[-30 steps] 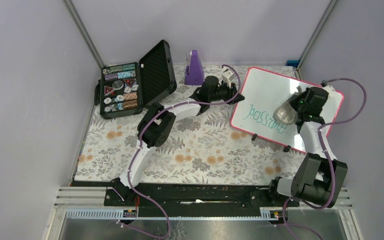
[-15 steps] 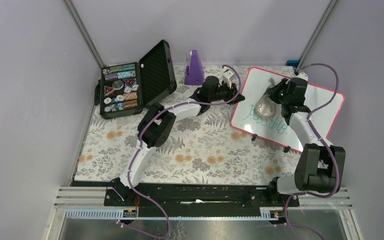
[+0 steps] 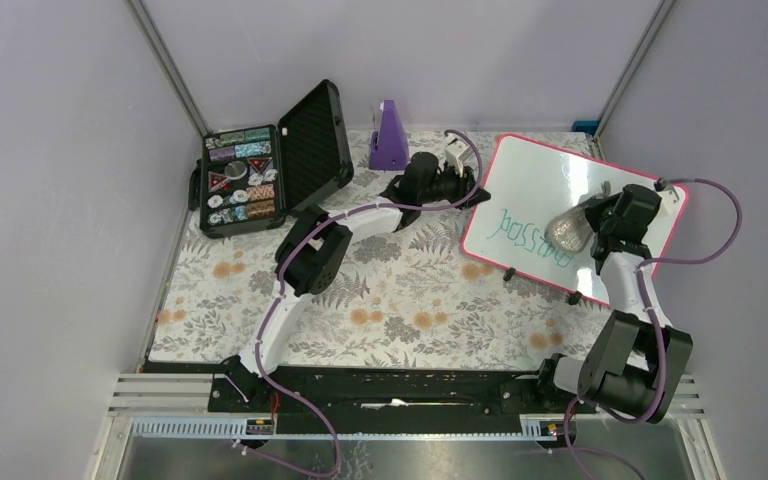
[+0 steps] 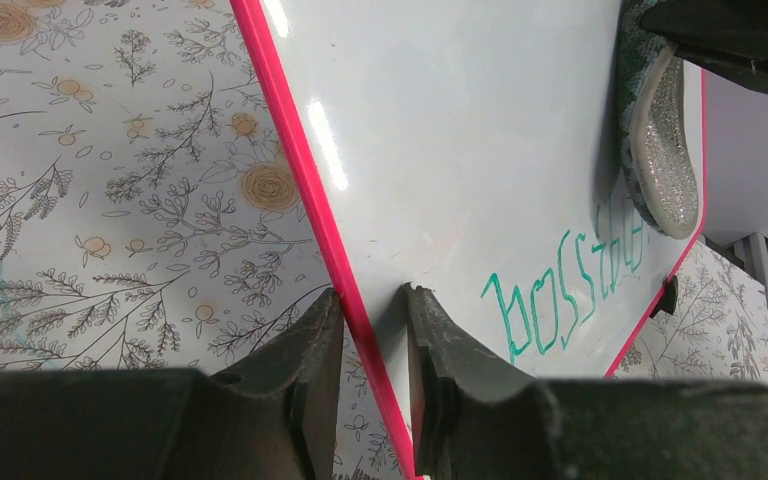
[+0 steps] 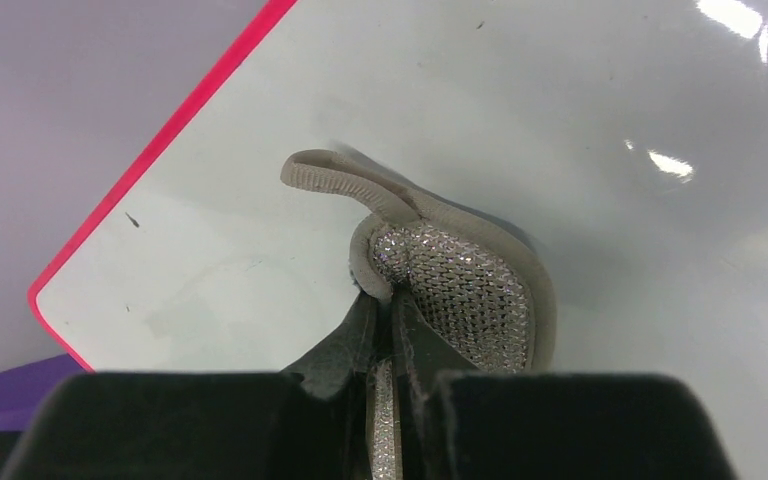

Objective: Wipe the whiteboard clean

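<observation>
The whiteboard (image 3: 540,180), white with a pink-red frame, stands tilted at the back right of the table, with green handwriting (image 3: 520,236) along its lower part. My left gripper (image 3: 472,192) is shut on its left edge. In the left wrist view the fingers (image 4: 372,300) straddle the pink frame of the board (image 4: 460,130). My right gripper (image 3: 592,222) is shut on a grey glittery sponge (image 3: 566,230) and presses it on the board over the end of the writing. The right wrist view shows the sponge (image 5: 460,290) pinched between the jaws (image 5: 392,305) against the board (image 5: 560,120).
An open black case (image 3: 240,185) with small coloured items lies at the back left. A purple object (image 3: 389,137) stands at the back middle. A floral cloth (image 3: 380,300) covers the table. Grey walls close in left, right and behind.
The right gripper swept the sponge up and left across the board half a second ago, then back down-right onto the end of the writing. The left gripper has not moved.
</observation>
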You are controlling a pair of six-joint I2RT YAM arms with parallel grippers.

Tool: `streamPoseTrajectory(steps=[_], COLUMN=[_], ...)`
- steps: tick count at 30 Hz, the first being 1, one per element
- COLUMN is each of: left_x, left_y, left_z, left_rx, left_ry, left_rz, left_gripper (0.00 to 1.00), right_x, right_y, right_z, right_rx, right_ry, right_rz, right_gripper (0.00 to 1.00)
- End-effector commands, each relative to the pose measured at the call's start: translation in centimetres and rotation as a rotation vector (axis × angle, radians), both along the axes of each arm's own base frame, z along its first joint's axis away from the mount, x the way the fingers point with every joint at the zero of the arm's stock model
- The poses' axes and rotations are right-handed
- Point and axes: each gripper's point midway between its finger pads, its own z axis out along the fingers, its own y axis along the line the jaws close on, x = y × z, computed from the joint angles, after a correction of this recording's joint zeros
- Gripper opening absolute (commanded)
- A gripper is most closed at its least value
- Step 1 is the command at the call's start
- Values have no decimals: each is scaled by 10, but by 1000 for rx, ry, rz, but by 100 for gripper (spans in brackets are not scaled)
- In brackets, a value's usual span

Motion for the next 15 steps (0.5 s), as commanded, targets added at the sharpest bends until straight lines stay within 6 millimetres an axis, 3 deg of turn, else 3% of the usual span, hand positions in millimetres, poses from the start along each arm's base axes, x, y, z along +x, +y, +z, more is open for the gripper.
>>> streamPoseTrajectory(steps=[1, 8, 10, 15], left_x=[6, 6, 6, 6], left_y=[8, 9, 9, 8], left_z=[6, 8, 7, 7], left_rx=[40, 45, 42, 41], left_ry=[-70, -76, -74, -72], left_rz=[33, 37, 35, 32], left_gripper=[0, 0, 0, 0], right_x=[-38, -83, -78, -34], right_y=[-38, -68, -66, -34], right_z=[-34, -46, -44, -32], right_rx=[1, 23, 24, 50], right_ry=[163, 293, 279, 130], right_rz=[-222, -487, -462, -176], right_gripper=[0, 0, 0, 0])
